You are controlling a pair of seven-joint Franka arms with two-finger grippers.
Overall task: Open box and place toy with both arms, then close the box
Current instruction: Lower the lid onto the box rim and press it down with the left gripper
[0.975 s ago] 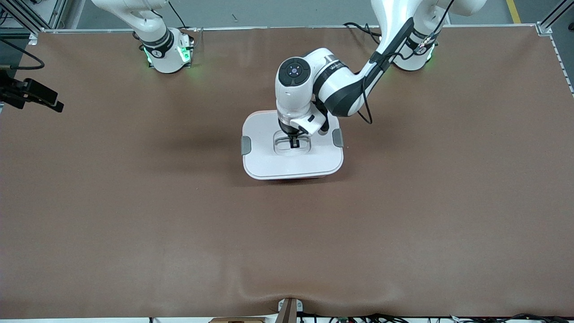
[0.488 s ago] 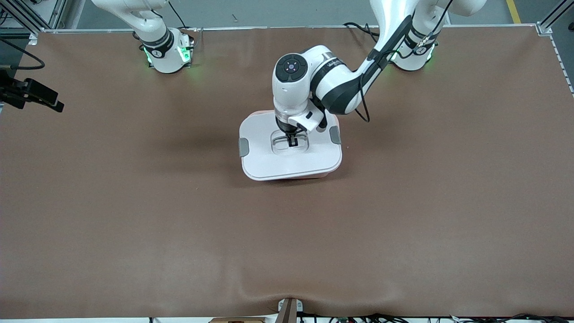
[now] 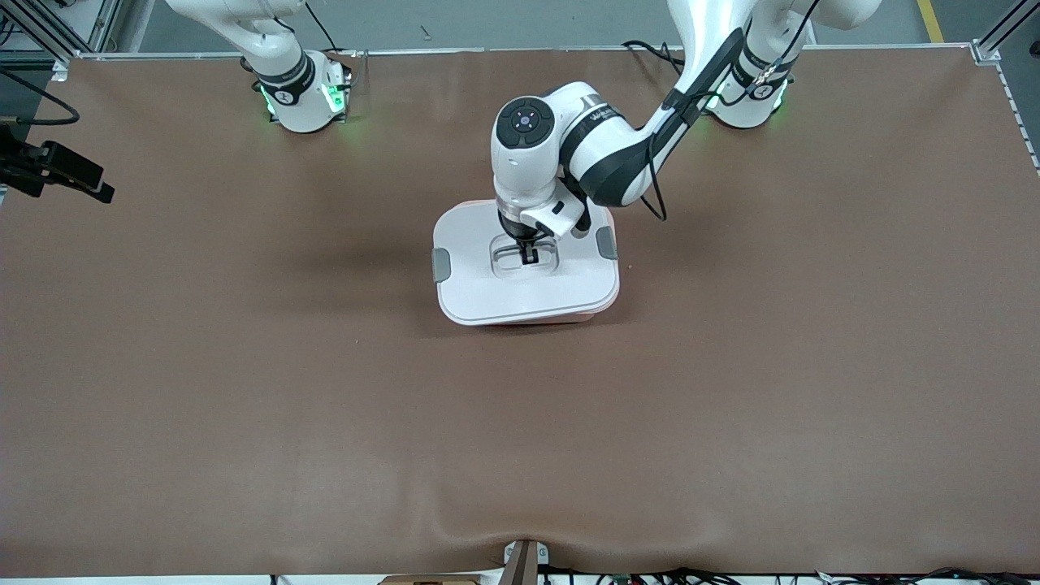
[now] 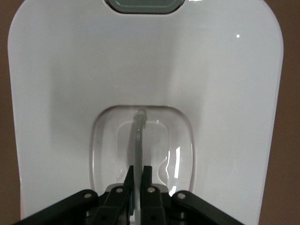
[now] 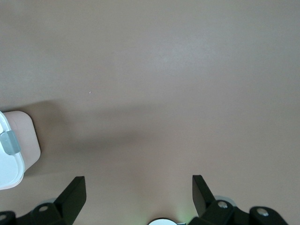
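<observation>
Table [image 3: 244, 390] nearest the front camera is bare brown mat. Further in, near the middle of the table, sits the box [image 3: 561, 318]: only a thin pink strip of the tub shows under the edge of the white lid [image 3: 504, 296] on the camera side. Lid is on the tub but looks slightly offset, pink edge peeking out toward the left arm's end. Grey clips on both short ends of the lid: one toward the right arm's end [image 3: 440, 265], one toward the left arm's end [image 3: 606, 243].

Left pincer [image 3: 530, 257] is down in the lid's recessed centre well, clenched on the thin clear handle [image 4: 138, 140]; in the left wrist view the two black fingers [image 4: 149, 180] sit tight together with the handle bar between them. That view also shows the lid [image 4: 225, 93] filling the frame and one grey clip [image 4: 143, 4] at its edge.

Toy: not visible in any view.

Right arm waits, pulled back near its base; right pincer [image 5: 136, 190] is released, fingers spread wide over bare table, holding nothing. Corner of the box [image 5: 26, 136] and one clip [image 5: 8, 142] show at the edge of the right wrist view.
</observation>
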